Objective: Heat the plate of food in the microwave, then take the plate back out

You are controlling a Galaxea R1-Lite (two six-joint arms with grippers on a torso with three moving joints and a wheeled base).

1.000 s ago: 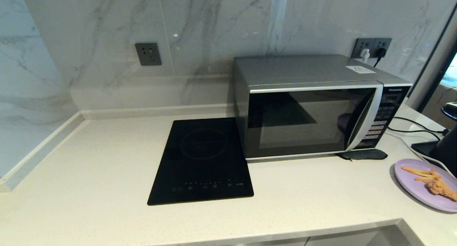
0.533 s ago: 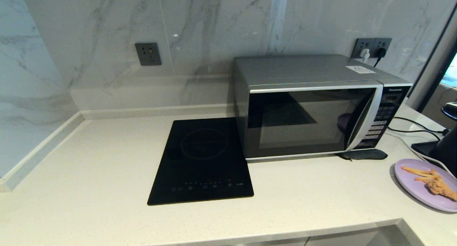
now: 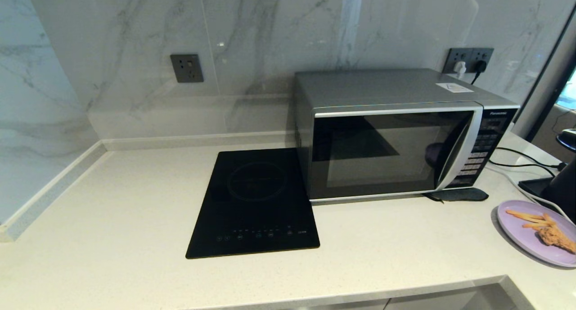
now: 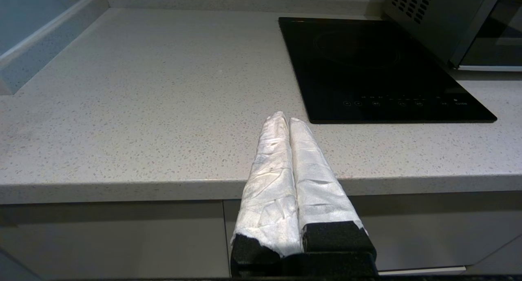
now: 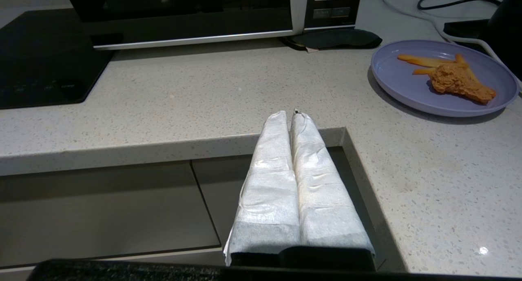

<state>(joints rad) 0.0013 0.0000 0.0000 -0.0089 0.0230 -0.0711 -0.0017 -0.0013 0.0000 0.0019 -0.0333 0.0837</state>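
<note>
Pressing its two white-wrapped fingers together on nothing, the left gripper point(image 4: 284, 117) sits at the counter point(image 3: 112, 238) edge, near one black cooktop point(image 3: 254, 204). The right gripper point(image 5: 290, 113) is likewise closed and empty. One plate of food point(image 5: 408, 91) lies on the counter right of one microwave point(image 3: 391, 134), door closed; the head view cuts off the plate's rim.

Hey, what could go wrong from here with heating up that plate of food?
The microwave door is shut, so it must be opened first; its curved handle may slip from a gripper. The plate of food lies beside a white cable, which a reach might snag. Tilting the plate could spill the fries.
</note>
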